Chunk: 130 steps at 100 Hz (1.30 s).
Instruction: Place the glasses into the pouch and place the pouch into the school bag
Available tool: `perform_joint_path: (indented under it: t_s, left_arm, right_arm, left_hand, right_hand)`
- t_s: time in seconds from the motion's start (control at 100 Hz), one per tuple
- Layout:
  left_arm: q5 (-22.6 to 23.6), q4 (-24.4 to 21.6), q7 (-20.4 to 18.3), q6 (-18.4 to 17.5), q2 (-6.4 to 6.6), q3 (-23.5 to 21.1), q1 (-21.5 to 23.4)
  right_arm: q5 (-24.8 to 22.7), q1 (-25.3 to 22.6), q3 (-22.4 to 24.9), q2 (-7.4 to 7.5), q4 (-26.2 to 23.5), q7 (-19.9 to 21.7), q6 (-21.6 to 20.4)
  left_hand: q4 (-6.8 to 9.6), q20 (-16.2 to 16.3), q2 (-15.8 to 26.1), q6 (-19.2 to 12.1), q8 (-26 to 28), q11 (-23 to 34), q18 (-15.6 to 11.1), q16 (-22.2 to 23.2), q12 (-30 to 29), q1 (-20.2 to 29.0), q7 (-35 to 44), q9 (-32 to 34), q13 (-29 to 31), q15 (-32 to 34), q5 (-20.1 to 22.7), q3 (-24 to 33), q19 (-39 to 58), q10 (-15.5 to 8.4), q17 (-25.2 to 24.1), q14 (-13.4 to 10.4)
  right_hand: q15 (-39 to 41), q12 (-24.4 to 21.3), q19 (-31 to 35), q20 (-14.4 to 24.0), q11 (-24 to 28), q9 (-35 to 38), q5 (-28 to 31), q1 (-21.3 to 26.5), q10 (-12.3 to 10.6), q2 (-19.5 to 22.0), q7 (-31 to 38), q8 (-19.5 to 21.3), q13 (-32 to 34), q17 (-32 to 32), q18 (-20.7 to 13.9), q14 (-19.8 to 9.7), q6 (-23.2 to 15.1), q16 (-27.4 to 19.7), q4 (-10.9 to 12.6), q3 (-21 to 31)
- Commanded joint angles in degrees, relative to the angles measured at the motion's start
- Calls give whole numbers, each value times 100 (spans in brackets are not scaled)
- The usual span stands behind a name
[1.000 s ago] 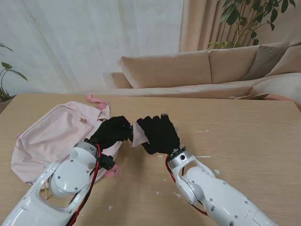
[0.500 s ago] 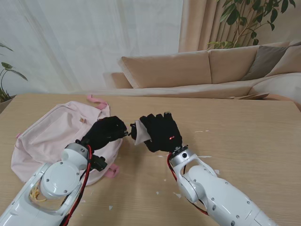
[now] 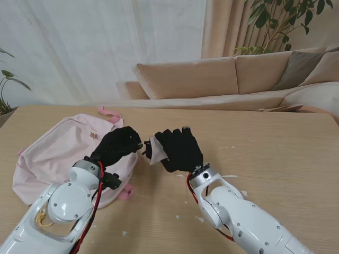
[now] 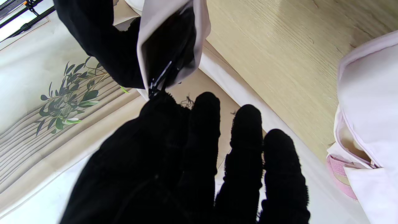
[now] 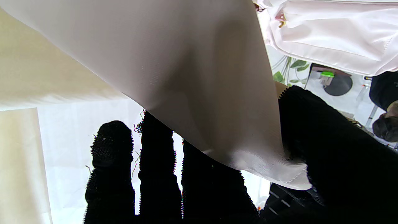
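My right hand (image 3: 179,150) is shut on the pale pink pouch (image 3: 154,150), holding it off the table with its mouth turned toward my left hand (image 3: 117,146). The dark glasses (image 4: 169,46) sit mostly inside the pouch (image 4: 199,37), and one thin arm of the frame sticks out of the mouth. That arm's tip is just short of the thumb and forefinger of my left hand (image 4: 192,161), which do not hold it. The pink school bag (image 3: 58,151) lies flat at the table's left, partly under my left arm. From the right wrist, the pouch (image 5: 186,77) fills the view above my fingers (image 5: 158,186).
The wooden table (image 3: 265,148) stretches away to the right of my hands. A pink strap loop (image 3: 108,114) lies at the bag's far corner, and the bag's edge (image 4: 370,102) is close beside my left hand. A beige sofa (image 3: 212,79) stands behind the table.
My left hand drew back from the pouch toward the bag, then edged slightly forward again. The right hand kept hold of the pouch and barely moved.
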Motion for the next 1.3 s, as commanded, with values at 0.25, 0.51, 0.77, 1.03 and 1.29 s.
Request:
perform_joint_path:
  t_s: [0.25,0.51,0.77,1.03,1.29]
  left_arm:
    - [45,-2,8,131,-63,157,-102]
    - [206,71,24,299,-65,311,-236]
    - [198,116,18,377,-71,459,-325]
    - [114,70,-93,343,-46,391,-269]
    - [329,-98,-307,155,36,53,-16]
  right_arm:
    - [-32,37,-85,-12,13,27,-18]
    - [-47,42,-115,-16,6,-39,-24]
    - [5,76,-160,-44,11,-94,-19]
    - [9,68,-121,-42,3,-52,15]
    - [20,41,-44,-38,5,30,59]
  left_hand:
    - [-77,245,-148,-183,358,622,-139,208,269,-185,575,122,164,362,-61,242,262,-279,92,-150]
    - [-88,283,-166,-134,456,797,-158,238,306,-182,694,119,190,427,-78,294,287,-309,136,-174]
    - [-104,303,-226,75,397,779,-70,228,219,-177,604,236,292,426,40,405,295,-208,195,-79]
    - [-110,235,-129,89,-87,123,-111,63,-126,-290,-74,33,41,96,68,240,157,-19,-7,-22]
    - [-117,215,-49,-109,-515,-207,-222,44,-136,-277,-615,-279,-232,-80,-4,184,90,12,-217,-91]
  right_hand:
    - [-24,3,21,77,26,-21,111,5,47,163,66,28,9,-22,-3,30,-179,25,221,200]
    - [-28,4,21,77,28,-19,111,12,49,160,67,31,7,-22,-3,25,-183,24,220,203]
    - [-20,7,22,77,35,3,131,35,45,174,78,34,25,-13,-10,28,-189,27,223,218]
    - [-30,1,24,75,22,9,139,57,44,182,73,28,33,1,-1,24,-184,21,231,237]
    - [-28,3,24,75,24,10,136,61,47,182,70,27,25,-5,-1,29,-184,24,230,241]
